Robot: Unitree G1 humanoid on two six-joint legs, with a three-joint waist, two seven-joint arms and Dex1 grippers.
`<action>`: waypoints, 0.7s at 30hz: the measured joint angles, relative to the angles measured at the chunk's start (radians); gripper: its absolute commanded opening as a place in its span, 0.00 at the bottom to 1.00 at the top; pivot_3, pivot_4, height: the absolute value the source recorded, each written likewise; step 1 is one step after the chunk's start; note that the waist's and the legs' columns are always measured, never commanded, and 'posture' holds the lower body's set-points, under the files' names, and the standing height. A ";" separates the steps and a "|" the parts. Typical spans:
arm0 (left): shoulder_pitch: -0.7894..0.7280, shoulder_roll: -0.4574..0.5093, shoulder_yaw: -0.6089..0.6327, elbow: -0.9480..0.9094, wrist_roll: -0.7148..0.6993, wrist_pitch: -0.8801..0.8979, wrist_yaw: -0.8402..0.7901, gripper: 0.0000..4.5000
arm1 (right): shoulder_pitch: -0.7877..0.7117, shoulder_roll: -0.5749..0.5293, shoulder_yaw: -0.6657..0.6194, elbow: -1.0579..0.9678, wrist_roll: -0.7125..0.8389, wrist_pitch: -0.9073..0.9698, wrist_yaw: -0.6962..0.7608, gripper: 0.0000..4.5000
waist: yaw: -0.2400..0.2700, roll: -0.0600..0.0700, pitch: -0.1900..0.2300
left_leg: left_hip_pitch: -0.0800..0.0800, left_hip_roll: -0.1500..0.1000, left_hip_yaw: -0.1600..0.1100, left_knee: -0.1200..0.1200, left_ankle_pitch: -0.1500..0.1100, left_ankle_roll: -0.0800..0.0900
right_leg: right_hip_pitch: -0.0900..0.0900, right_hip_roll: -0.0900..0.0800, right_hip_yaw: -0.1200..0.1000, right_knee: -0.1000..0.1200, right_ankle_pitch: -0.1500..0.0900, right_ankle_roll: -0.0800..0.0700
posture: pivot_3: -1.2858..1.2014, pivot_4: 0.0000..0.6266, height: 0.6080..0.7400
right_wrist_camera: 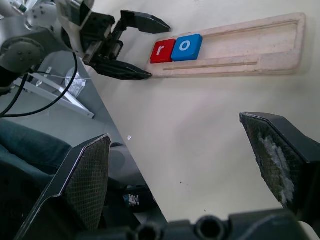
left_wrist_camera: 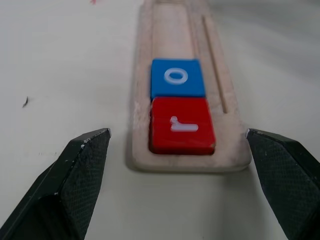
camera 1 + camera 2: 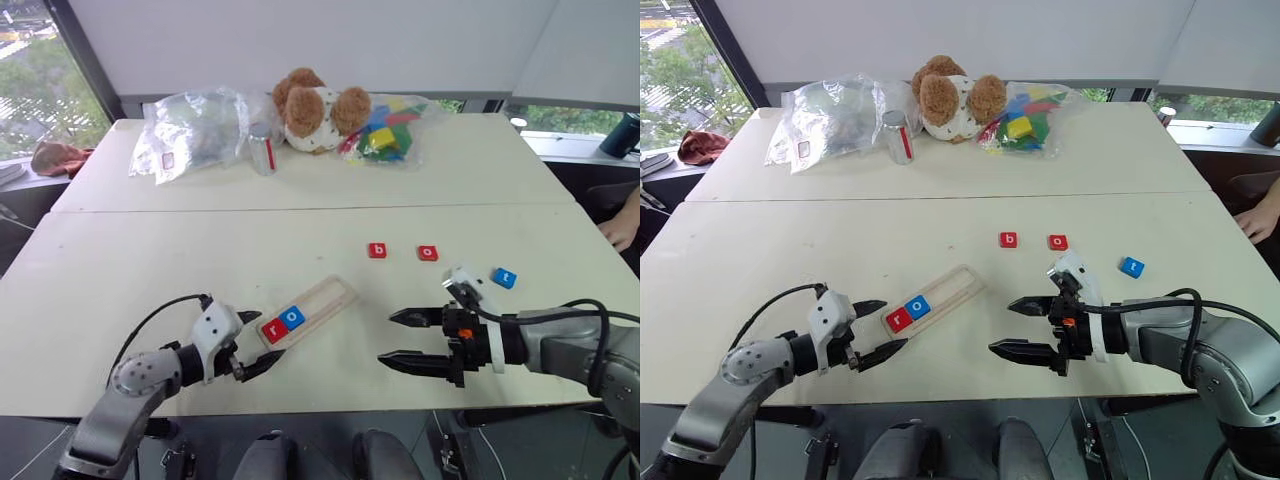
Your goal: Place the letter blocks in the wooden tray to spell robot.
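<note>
Sitting in the wooden tray [image 3: 325, 300], at its end nearest the spread-fingered, empty left gripper [image 3: 252, 343], are red r [image 3: 274, 329] and blue o [image 3: 292, 317]; beyond the tray lie red b [image 3: 377, 250], red o [image 3: 428, 253] and blue t [image 3: 505, 278], the right gripper [image 3: 400, 339] released beside it.

The wooden tray [image 3: 310, 311] lies slantwise near the worktop's [image 3: 150, 250] front edge, its far end pointing to 2 o'clock. In its near end sit the "r" tile [image 3: 273, 330] and, touching it on the far side, an "o" tile [image 3: 292, 317]. The left claw [image 3: 249, 342] straddles that near end, at 8 o'clock from the tray. The right claw [image 3: 397, 338] is at 3 o'clock from the tray, apart from it. Behind it lie the "b" tile [image 3: 377, 251], a second "o" tile [image 3: 428, 253] and the "t" tile [image 3: 505, 278], in a row running left to right. At the back, 12 o'clock, sit a teddy bear [image 3: 316, 108], a can [image 3: 262, 149] and two plastic bags [image 3: 192, 130].
</note>
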 measured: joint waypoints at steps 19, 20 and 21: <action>-0.076 -0.046 -0.070 0.189 0.051 -0.203 -0.042 0.69 | 0.031 -0.011 -0.003 -0.007 -0.006 -0.007 -0.013 1.00 | 0.002 0.004 -0.004 | 0.015 0.000 0.000 0.000 -0.001 0.001 | 0.015 -0.001 0.000 -0.002 0.000 -0.001 | 0.52 0.24 1.00; -0.080 -0.043 -0.071 0.190 0.051 -0.201 -0.045 0.69 | 0.032 -0.013 -0.004 -0.009 -0.006 -0.007 -0.014 1.00 | 0.001 0.004 -0.004 | 0.015 0.000 0.000 0.000 -0.001 0.001 | 0.015 -0.001 0.000 -0.002 0.000 -0.001 | 0.52 0.24 1.00; -0.088 -0.036 -0.072 0.191 0.051 -0.197 -0.053 0.69 | 0.035 -0.014 -0.006 -0.009 -0.006 -0.007 -0.015 1.00 | 0.001 0.004 -0.004 | 0.015 0.000 0.000 0.000 -0.001 0.001 | 0.015 -0.001 0.000 -0.002 0.000 -0.001 | 0.52 0.24 1.00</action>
